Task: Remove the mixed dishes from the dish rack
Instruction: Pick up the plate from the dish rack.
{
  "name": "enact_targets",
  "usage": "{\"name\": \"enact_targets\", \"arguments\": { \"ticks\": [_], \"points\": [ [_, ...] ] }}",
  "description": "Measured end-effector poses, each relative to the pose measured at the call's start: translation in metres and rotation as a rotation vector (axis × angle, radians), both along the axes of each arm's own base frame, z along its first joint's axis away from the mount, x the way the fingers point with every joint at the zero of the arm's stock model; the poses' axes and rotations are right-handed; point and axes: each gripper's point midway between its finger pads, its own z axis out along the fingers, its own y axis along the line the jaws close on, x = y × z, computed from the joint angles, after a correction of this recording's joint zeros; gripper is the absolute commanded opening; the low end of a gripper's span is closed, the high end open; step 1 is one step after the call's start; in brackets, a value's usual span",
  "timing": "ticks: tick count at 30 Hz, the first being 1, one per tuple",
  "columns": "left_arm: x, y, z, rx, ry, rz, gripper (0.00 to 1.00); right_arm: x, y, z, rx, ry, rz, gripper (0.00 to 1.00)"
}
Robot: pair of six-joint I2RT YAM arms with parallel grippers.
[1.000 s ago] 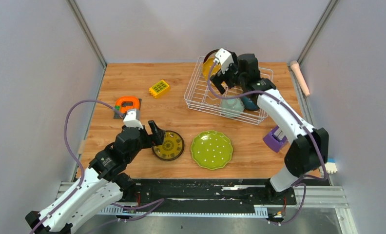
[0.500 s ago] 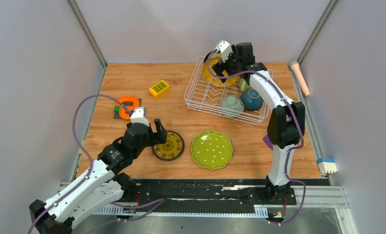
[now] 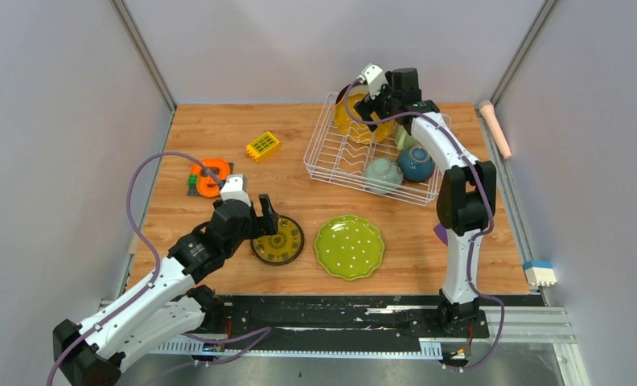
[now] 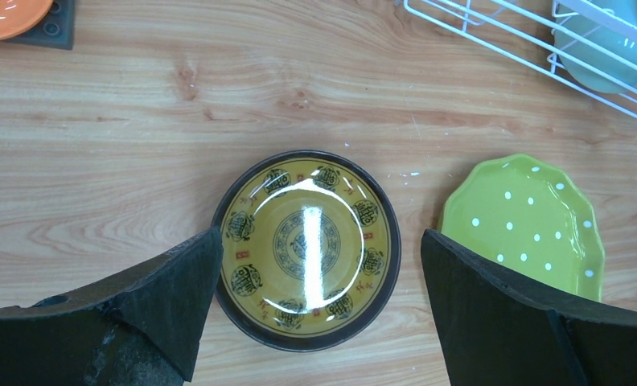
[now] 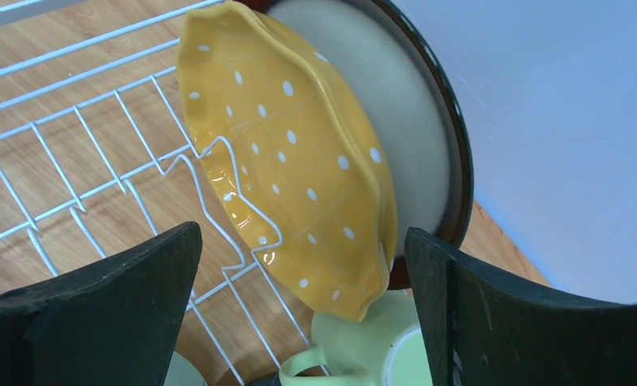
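Orange scalloped plate [image 5: 291,161] stands on edge in the dish rack [image 3: 331,165], propped against the maroon-rimmed plate [image 5: 408,121], so the right gripper [image 5: 303,241] straddles its rim with jaws wide, while the left gripper [image 4: 322,237], equally wide, hovers over the unloaded black plate [image 4: 307,249].

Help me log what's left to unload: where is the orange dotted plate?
The orange plate stands on edge in the rack's far-left corner in the top view, just in front of the maroon-rimmed plate, under the open right gripper.
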Motion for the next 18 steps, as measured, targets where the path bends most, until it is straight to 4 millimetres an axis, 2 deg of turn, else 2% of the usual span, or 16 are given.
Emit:
{"name": "enact_targets", "arguments": {
  "ticks": [6, 18],
  "points": [
    [0.001, -0.001, 0.001, -0.005, -0.006, 0.0, 1.0, 0.005, 0.0, -0.013, -0.025, 0.004, 0.012, 0.98],
    [0.004, -0.003, 0.005, -0.02, -0.022, 0.001, 1.0, 0.006, -0.005, -0.013, -0.015, -0.004, 0.076, 0.83]
  ]
}}
